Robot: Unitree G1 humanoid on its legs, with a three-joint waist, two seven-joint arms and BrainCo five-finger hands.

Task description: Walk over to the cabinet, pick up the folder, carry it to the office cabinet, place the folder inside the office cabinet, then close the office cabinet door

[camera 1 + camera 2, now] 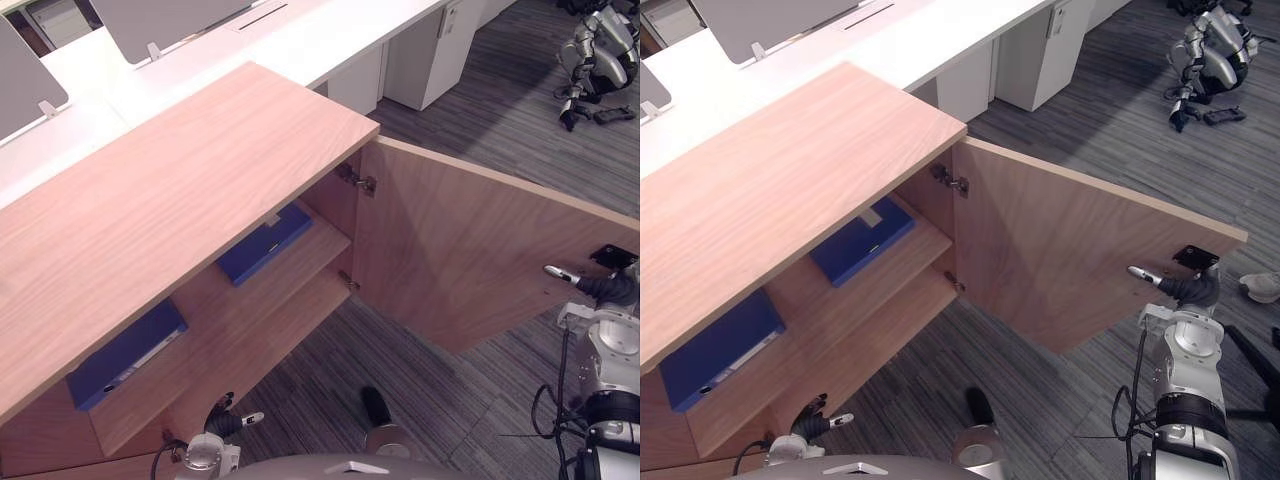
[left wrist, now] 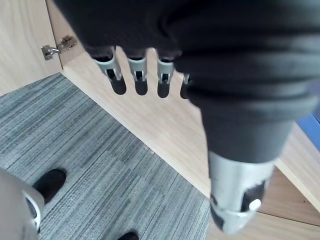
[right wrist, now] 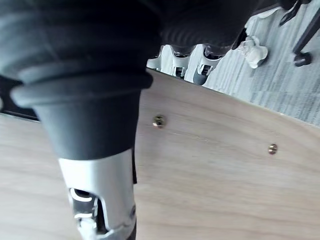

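Left to right, head view:

- Left blue folder point(image 1: 125, 355) lies flat at 8 o'clock on the upper shelf point(image 1: 215, 305) of the office cabinet point(image 1: 170, 190).
- Left hand point(image 1: 232, 418) hangs low at 7 o'clock, just off the cabinet's bottom edge and holding nothing. Its fingers point(image 2: 136, 75) are straight and loosely spread, clear of the wood.
- Right blue folder point(image 1: 265, 243) is on the same shelf near centre, well apart from the left one. Can't tell which of the two is the task's folder, but both are inside the cabinet and neither hand holds one.
- Hinges point(image 1: 358, 181) sit at centre. The door point(image 1: 460, 250) swings out from them toward 3–4 o'clock, wide open.
- Right hand point(image 1: 592, 286) is at 3 o'clock on the door's free edge, just below the black handle fitting point(image 1: 612, 256). The thumb lies flat along the inner face. The fingers point(image 3: 202, 70) reach past the edge on the outer side and look straight, not clenched. The hand straddles the edge; firm contact can't be confirmed.
- A second robot point(image 1: 600, 50) is parked on the carpet at 2 o'clock, well away.

Judgement: placing looks done, so the step in hand is closing the door. The next move calls for the right arm to sweep the free edge in an arc around the hinges toward 9 o'clock. The push should come from the outer face, so the thumb must come off the inner face before the gap shuts. The left hand is near the door's closing path and should clear out first.
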